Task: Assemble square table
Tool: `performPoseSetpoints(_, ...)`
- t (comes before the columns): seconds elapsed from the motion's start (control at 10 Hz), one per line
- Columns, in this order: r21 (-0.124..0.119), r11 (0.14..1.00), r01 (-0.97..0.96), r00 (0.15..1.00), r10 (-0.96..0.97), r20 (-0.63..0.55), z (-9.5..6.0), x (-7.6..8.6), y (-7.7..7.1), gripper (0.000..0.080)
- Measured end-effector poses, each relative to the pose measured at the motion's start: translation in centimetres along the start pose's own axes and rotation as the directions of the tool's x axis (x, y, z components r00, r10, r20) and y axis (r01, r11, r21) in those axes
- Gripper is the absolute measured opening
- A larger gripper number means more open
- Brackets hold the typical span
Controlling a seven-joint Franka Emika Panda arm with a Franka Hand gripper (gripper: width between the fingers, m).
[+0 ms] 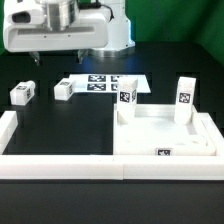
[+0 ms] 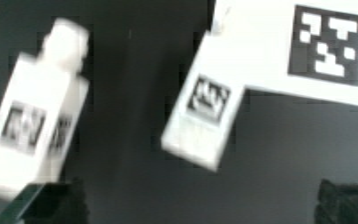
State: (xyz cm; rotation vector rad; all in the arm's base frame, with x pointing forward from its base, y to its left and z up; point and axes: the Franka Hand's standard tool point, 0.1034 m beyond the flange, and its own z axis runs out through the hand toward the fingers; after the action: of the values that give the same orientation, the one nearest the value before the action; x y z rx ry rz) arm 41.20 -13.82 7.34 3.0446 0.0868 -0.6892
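Observation:
The white square tabletop (image 1: 150,132) lies tray-like at the exterior view's right. Two tagged white legs stand upright on it, one at its far left corner (image 1: 127,98) and one at its far right corner (image 1: 186,97). Two more short legs lie loose on the black table, one at the left (image 1: 22,93) and one nearer the middle (image 1: 64,89). My gripper (image 1: 58,58) hangs above these two, open and holding nothing. The wrist view shows both loose legs (image 2: 43,100) (image 2: 202,110) below my gripper (image 2: 197,205), with dark fingertips (image 2: 43,205) at the frame's edges.
The marker board (image 1: 105,83) (image 2: 309,50) lies flat behind the loose legs. A long white border wall (image 1: 60,166) runs along the table's front, and another (image 1: 8,125) stands at its left side. The robot's white base (image 1: 100,30) stands at the back.

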Motion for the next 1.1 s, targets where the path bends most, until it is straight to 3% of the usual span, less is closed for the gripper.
performPoseSetpoints(0.1,-0.007,0.999,-0.032,0.999,0.032,0.023,1.47,-0.17,-0.21,0.0649)
performPoseSetpoints(0.5,-0.006,1.0,-0.007,0.999,0.007,0.034,1.17,0.11,-0.32,0.0649)
performPoseSetpoints(0.6,0.003,1.0,-0.012,0.993,0.011,0.114,1.36,-0.61,-0.48,0.0649)
performPoseSetpoints(1.1,-0.004,0.999,-0.042,0.884,0.039,0.466,1.64,0.16,-0.46,0.0649)
